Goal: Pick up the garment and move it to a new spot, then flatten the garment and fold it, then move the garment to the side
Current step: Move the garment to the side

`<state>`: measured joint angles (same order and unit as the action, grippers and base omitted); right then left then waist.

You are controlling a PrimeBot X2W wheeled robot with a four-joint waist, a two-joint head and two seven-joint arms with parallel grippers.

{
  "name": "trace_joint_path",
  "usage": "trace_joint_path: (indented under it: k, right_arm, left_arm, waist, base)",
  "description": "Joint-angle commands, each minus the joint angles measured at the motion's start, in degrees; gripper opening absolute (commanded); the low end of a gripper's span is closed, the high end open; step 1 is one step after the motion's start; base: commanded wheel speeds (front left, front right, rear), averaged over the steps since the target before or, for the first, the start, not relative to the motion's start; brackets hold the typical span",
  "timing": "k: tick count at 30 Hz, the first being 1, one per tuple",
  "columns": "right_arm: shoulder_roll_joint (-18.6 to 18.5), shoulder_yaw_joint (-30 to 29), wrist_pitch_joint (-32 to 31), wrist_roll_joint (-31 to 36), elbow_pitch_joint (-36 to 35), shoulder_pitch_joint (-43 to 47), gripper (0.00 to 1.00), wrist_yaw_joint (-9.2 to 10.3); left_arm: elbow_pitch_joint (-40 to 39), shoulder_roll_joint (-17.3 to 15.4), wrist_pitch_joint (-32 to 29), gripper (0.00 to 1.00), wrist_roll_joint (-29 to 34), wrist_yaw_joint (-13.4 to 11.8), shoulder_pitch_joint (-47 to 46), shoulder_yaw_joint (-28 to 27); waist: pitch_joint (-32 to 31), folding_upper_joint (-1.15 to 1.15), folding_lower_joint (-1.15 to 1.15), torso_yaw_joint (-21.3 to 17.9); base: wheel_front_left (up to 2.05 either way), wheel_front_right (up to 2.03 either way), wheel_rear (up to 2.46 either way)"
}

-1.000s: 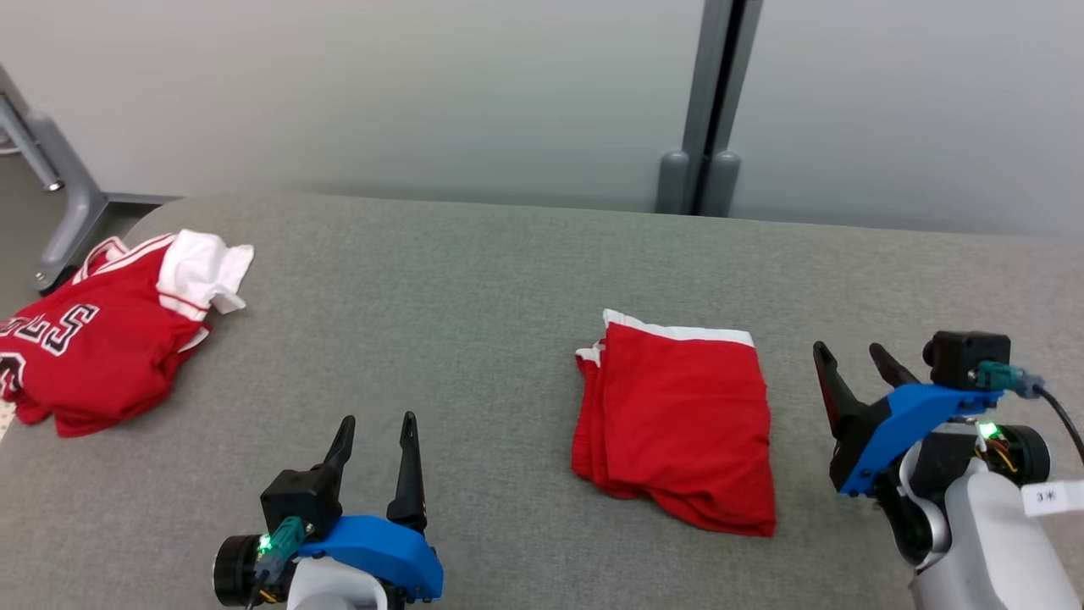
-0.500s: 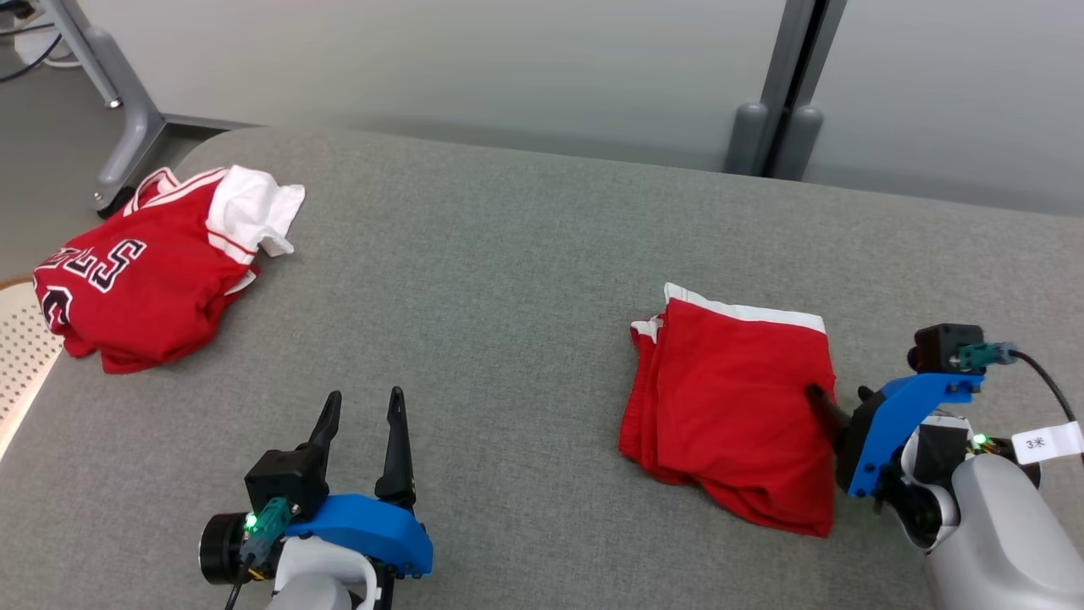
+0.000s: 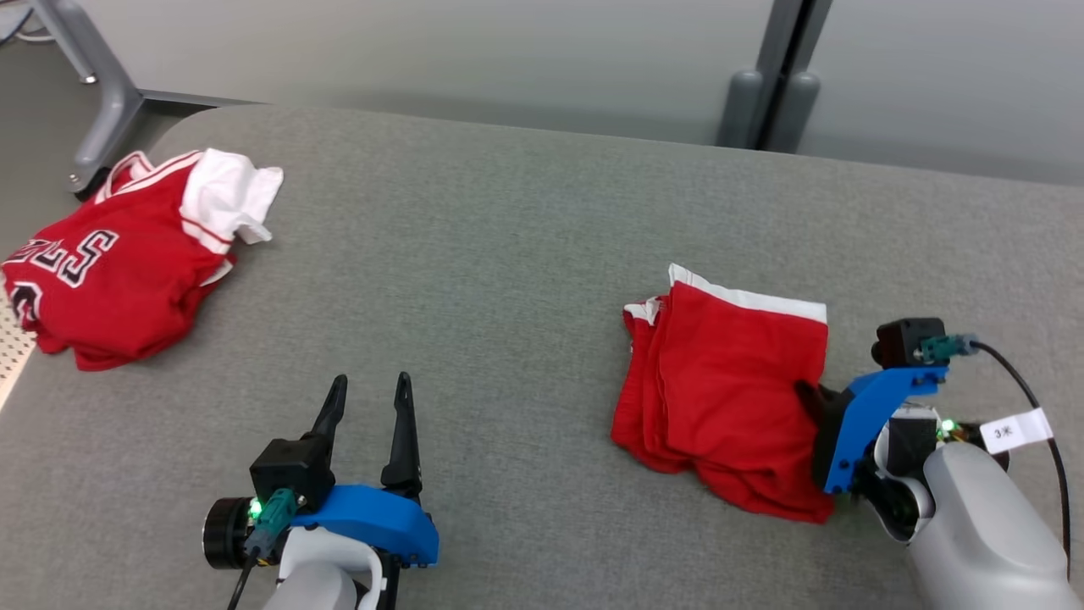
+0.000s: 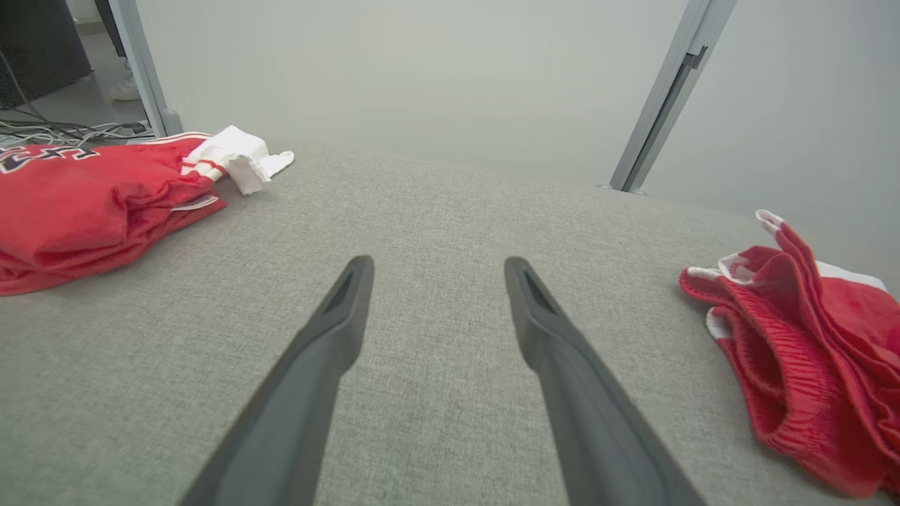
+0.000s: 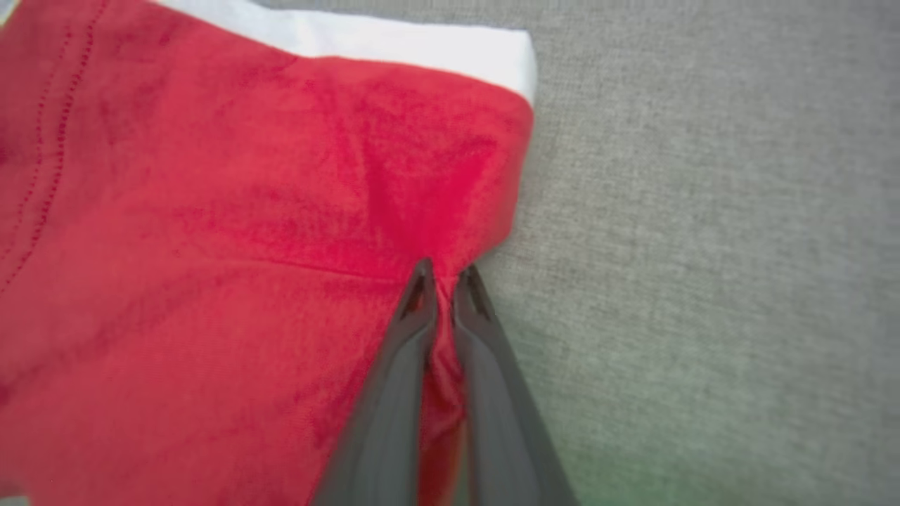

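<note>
Head view: garment (image 3: pixel 720 381), red shorts with a white band, stacked in layers on the grey table (image 3: pixel 474 254), well apart from the lettered jersey (image 3: pixel 110 271). Folding appears done; the move to the side looks begun, not finished. Right gripper (image 3: pixel 809 398) pinches the garment's edge farthest from the jersey.

Left wrist view: left gripper (image 4: pixel 437 267) spread, empty, between jersey (image 4: pixel 84 204) and garment (image 4: pixel 794 337); layered hems visible.

Right wrist view: right gripper (image 5: pixel 444 277) pressed together on a red fold of the garment (image 5: pixel 246 211); cloth puckers there.
</note>
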<state>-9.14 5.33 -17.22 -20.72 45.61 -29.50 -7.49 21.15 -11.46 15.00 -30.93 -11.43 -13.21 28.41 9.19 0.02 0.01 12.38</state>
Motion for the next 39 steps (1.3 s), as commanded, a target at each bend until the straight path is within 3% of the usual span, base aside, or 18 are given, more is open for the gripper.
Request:
trace_joint_path:
  k: [1,11,17,22,27,32,39]
  right_arm:
    - [-1.02,0.45,0.84,-0.45,0.22,-1.42,0.0,0.0]
    - [-5.77,3.05,6.11,-1.02,-2.45,-5.5,0.0,0.0]
    - [-8.85,1.43,7.48,-1.02,-4.24,-7.01,0.0,-0.01]
    - [-9.2,-0.71,8.36,-0.56,-5.43,-7.06,0.0,-0.01]
    - [-7.99,-1.19,9.42,0.45,-5.23,-7.86,0.0,-0.01]
    - [-8.18,-1.75,10.73,2.71,-4.24,-9.12,0.0,-0.01]
    - [-13.27,-3.85,10.15,6.88,-1.69,-13.01,0.0,0.0]
  left_arm:
    - [-0.49,0.01,0.26,1.0,0.32,0.13,-1.15,-0.11]
    - [-3.59,-1.9,0.21,1.0,1.32,-1.0,-2.61,-1.51]
    - [-6.3,-3.23,-0.99,1.0,2.56,-1.51,-4.68,-1.01]
    - [-8.58,-4.29,-2.55,1.0,3.59,-1.67,-6.45,-0.55]
    - [-10.07,-5.17,-3.74,1.0,4.09,-2.16,-7.2,-0.25]
    - [-10.98,-5.65,-4.46,1.0,4.24,-2.7,-7.07,-0.1]
    - [-12.24,-5.85,-4.45,1.0,4.21,-3.33,-7.51,-0.49]
  waist:
    - [0.35,-0.02,-0.01,-0.83]
    - [4.93,-0.02,-0.01,-11.79]
    - [8.07,-0.02,-0.01,-19.43]
    - [9.77,-0.02,-0.01,-23.18]
    - [10.86,-0.02,-0.01,-24.34]
    - [11.67,-0.02,-0.01,-23.1]
    - [13.41,-0.02,-0.01,-19.22]
  base:
    - [0.0,0.0,0.0]
    - [0.0,0.0,0.0]
    - [0.0,0.0,0.0]
    - [0.0,0.0,0.0]
    - [0.0,0.0,0.0]
    - [0.0,0.0,0.0]
    - [0.0,0.0,0.0]
